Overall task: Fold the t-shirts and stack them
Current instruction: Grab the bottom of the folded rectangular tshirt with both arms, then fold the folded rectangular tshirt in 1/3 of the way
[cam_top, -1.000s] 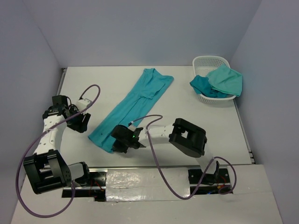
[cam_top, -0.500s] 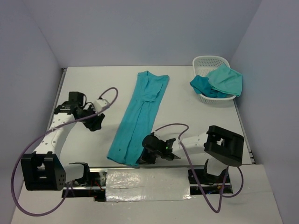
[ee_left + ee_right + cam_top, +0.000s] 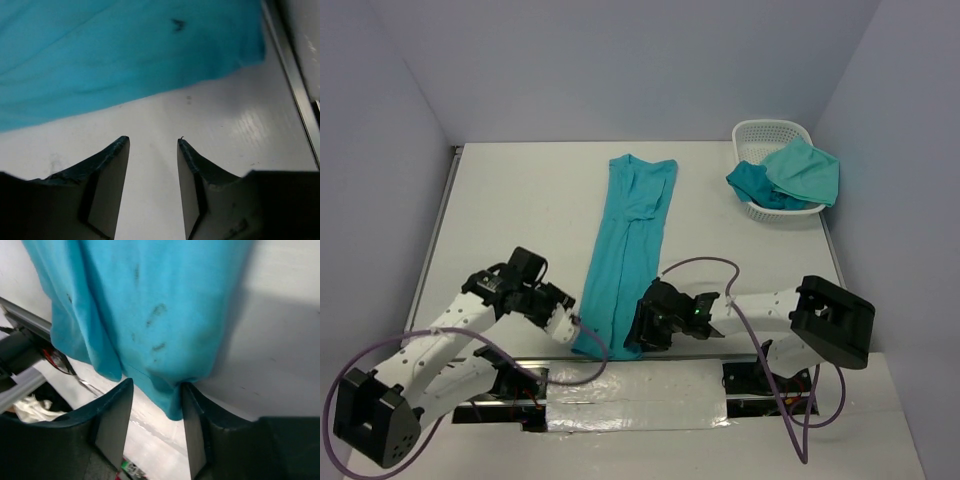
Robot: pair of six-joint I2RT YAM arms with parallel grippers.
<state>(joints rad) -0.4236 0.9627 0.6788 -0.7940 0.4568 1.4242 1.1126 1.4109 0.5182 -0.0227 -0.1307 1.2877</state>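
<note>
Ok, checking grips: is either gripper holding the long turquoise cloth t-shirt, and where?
Nothing held. Left gripper open beside the turquoise t-shirt; right gripper open, jaws straddling its near hem.

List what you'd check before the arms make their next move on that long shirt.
1. Left gripper empty: ok, jaws apart over bare table, short of the shirt.
2. Right gripper free of cloth: not ok, jaws apart but a shirt corner sits between them.
3. Shirt laid as a straight strip: ok.
4. Shirt's near end fully on the table: cannot tell, it reaches the front edge.
5. Spare shirts out of the way: ok, in the basket, far right.
</note>
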